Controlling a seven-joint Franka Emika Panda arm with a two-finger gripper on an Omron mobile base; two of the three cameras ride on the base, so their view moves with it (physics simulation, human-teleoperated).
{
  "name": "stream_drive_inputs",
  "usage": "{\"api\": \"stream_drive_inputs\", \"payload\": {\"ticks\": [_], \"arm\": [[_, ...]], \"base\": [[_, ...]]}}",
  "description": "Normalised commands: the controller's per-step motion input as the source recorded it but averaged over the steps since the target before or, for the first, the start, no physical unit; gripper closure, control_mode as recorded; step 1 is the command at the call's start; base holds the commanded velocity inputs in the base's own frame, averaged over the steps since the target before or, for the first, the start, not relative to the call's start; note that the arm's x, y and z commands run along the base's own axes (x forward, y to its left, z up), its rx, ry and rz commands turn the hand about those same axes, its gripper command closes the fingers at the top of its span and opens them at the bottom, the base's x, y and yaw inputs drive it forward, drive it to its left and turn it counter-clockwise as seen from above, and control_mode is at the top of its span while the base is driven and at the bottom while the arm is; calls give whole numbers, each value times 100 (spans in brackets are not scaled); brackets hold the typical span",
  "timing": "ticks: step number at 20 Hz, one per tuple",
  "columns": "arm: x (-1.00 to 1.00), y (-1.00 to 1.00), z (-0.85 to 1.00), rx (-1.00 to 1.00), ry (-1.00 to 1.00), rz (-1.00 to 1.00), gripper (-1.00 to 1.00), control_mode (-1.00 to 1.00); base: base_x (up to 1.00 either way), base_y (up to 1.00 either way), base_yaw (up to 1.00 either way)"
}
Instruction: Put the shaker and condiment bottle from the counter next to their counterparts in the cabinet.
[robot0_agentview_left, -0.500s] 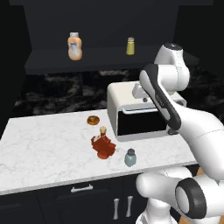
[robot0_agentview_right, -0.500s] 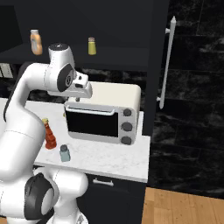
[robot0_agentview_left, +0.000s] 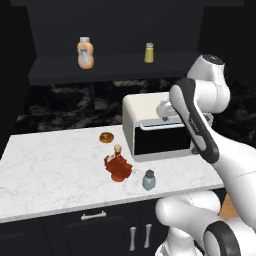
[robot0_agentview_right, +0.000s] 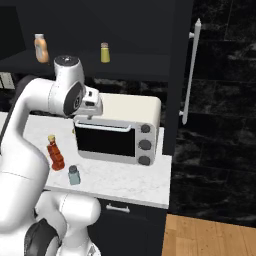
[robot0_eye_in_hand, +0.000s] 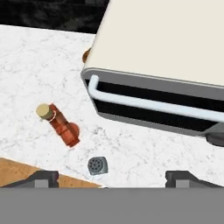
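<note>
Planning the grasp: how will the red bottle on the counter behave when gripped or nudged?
The red bottle is tall with a narrow neck, so a nudge near the cork would probably tip it. Its faceted sides look rigid and may give flat grip surfaces. The small shaker stands close, so it might get bumped.

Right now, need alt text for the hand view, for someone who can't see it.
Looking down from above the counter: the open hand hangs over white marble, holding nothing. The red-orange condiment bottle and the small grey-capped shaker stand apart below it, beside the cream toaster oven with its white door handle.
</note>
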Motion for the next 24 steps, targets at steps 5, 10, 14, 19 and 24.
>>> {"api": "stream_drive_inputs", "payload": {"ticks": [5,10,14,19,24], "arm": [[-61,-3,-77,35,-18,25,-100,-100],[-49,-1,-98,37,-21,26,-100,-100],[-45,0,-98,28,-27,25,-100,-100],[-15,-1,-24,9,-8,10,-100,-100],[-5,0,-57,-11,-10,24,-100,-100]], "base": [[0,0,0],[0,0,0],[0,0,0],[0,0,0],[0,0,0]]}}
